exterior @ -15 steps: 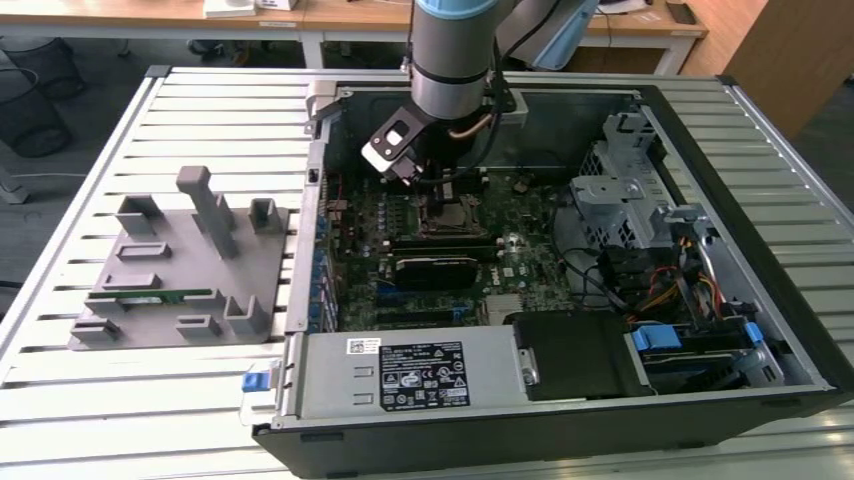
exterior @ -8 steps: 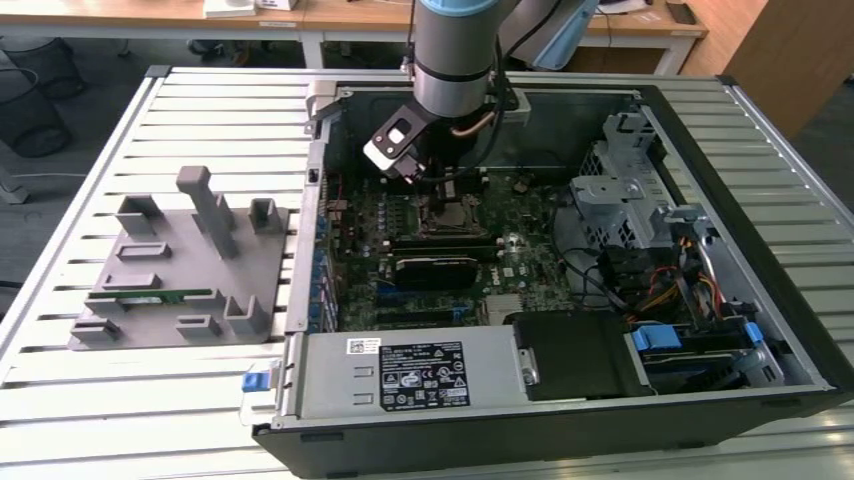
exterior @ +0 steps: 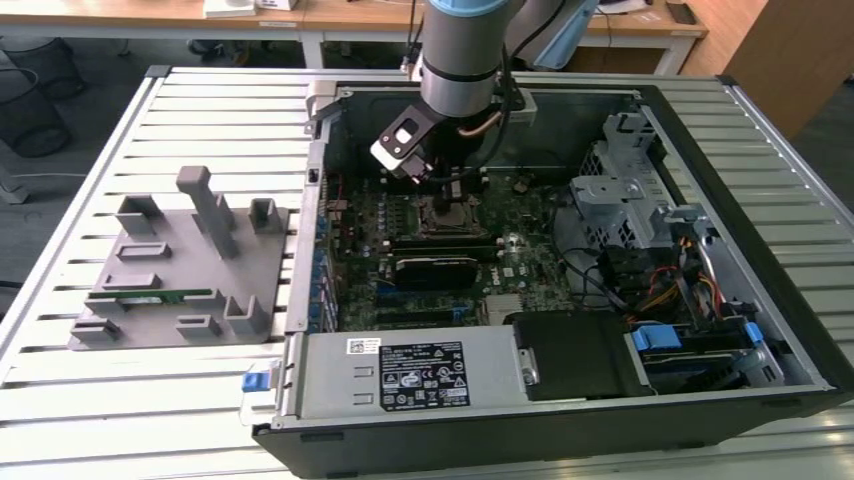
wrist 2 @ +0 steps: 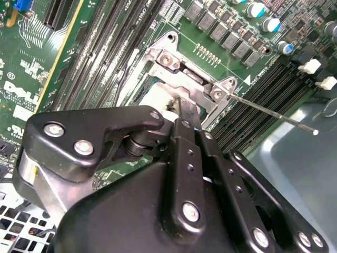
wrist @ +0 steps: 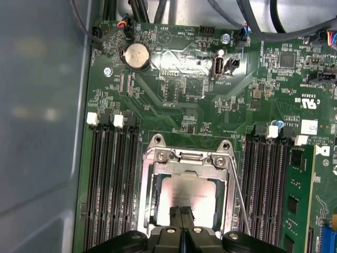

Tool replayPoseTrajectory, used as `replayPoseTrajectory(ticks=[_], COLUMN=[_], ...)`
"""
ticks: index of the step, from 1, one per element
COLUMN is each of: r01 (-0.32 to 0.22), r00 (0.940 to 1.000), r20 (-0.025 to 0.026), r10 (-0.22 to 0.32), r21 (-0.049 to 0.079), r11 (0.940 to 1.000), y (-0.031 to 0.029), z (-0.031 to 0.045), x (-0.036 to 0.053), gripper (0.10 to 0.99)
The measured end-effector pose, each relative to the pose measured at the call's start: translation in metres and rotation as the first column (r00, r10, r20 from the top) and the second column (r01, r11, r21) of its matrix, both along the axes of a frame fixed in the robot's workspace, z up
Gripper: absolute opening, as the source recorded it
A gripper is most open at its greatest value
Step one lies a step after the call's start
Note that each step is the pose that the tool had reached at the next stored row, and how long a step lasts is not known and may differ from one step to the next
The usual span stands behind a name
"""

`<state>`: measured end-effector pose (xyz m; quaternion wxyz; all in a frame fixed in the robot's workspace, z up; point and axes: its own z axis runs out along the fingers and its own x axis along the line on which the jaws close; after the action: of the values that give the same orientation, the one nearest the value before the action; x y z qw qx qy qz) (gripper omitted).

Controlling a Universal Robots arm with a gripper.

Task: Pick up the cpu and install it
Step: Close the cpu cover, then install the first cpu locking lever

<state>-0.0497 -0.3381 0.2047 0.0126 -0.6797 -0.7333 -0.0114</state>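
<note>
- One gripper (wrist: 181,212) hangs inside the open computer case (exterior: 534,445), low over the motherboard (wrist: 174,105).
- Its jaws are pressed together with nothing between them.
- The cpu (wrist: 184,192) lies flat in the socket (wrist: 150,158), just beneath the tips; contact is unclear.
- Memory slots (wrist: 110,174) flank the socket.

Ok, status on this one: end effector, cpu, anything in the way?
End effector shut, tips over the cpu. Cpu flat in the socket. Thin lever rod alongside, apart from the tips.
</note>
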Motion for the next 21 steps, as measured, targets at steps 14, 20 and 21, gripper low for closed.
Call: replayPoseTrajectory(ticks=[14, 20, 21], r01=[0.0, 0.0, 0.0], r00=[1.0, 1.0, 1.0], r20=[0.0, -0.0001, 0.0], r10=[0.0, 0.0, 0.0], r21=[0.0, 0.0, 0.0], r11=[1.0, 1.0, 1.0], y=[0.0002, 0.0001, 0.0001], z=[0.0005, 0.0018, 0.0021], x=[0.0043, 0.0042, 0.0043], gripper=[0.106, 0.106, 0.106])
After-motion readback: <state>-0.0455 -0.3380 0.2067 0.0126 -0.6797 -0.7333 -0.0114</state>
